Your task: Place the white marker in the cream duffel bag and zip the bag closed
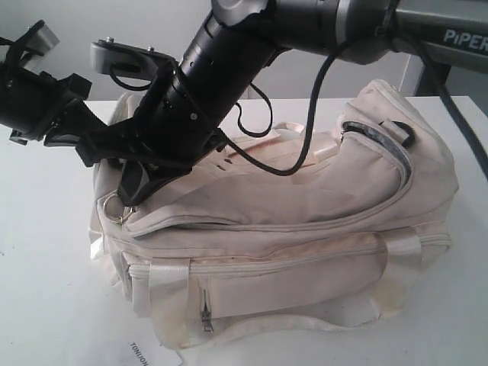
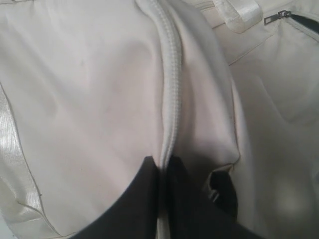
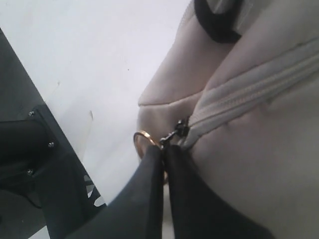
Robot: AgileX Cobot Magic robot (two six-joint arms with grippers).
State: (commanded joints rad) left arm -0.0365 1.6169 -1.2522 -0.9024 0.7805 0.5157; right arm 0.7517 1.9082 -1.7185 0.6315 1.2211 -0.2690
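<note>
The cream duffel bag lies on its side across the white table, and its top zip looks closed along the stretch that shows. The white marker is out of view. My right gripper reaches across to the bag's left end. In the right wrist view this gripper is shut on the gold keyring at the zip pull. My left gripper is shut, pinching the raised zip seam of the bag. In the exterior view it shows only in part, at the upper left, its fingers out of sight.
A flat paper tag with black letters lies at the table's front edge. The right arm's cable loops over the bag top. Shiny webbing handles and a front zip pocket face the camera. Bare white table spreads left.
</note>
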